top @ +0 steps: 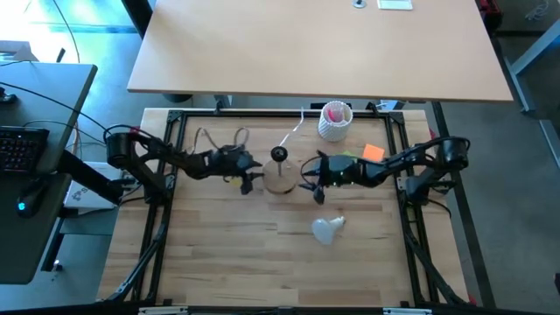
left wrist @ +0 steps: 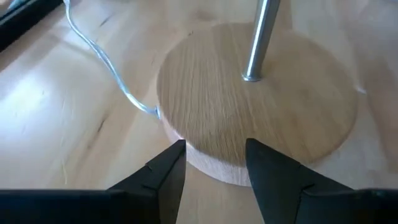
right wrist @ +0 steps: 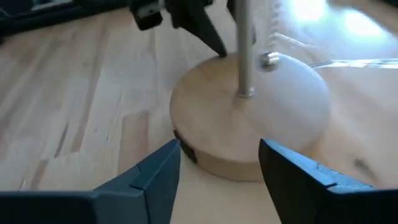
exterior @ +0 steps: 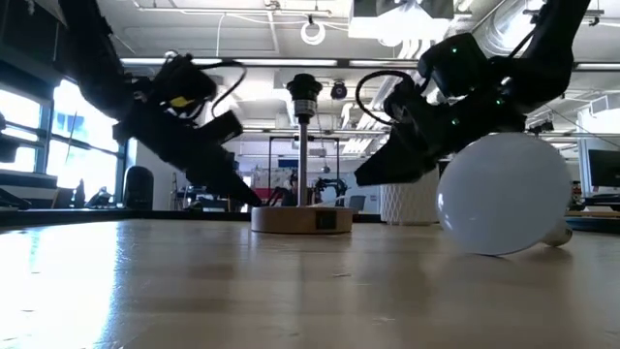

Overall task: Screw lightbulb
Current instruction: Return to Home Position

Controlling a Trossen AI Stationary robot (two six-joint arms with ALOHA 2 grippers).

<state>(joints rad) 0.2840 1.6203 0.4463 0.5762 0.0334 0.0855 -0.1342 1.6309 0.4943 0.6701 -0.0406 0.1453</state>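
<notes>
Daylight is pouring in through tall windows [exterior: 39, 145] on one side of the open office, and a white ring-shaped fixture [exterior: 312, 31] is hanging from the piped ceiling [exterior: 242, 24]. From above, a pale wooden desk [top: 315, 44] is sitting at the far side, a keyboard [top: 22, 149] is lying on a dark side desk [top: 66, 96], and grey floor [top: 525, 262] is showing alongside.

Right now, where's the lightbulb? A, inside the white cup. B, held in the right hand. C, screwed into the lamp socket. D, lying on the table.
D: the lightbulb lies on its side on the wooden table, apart from the lamp, whose socket stands empty.
</notes>
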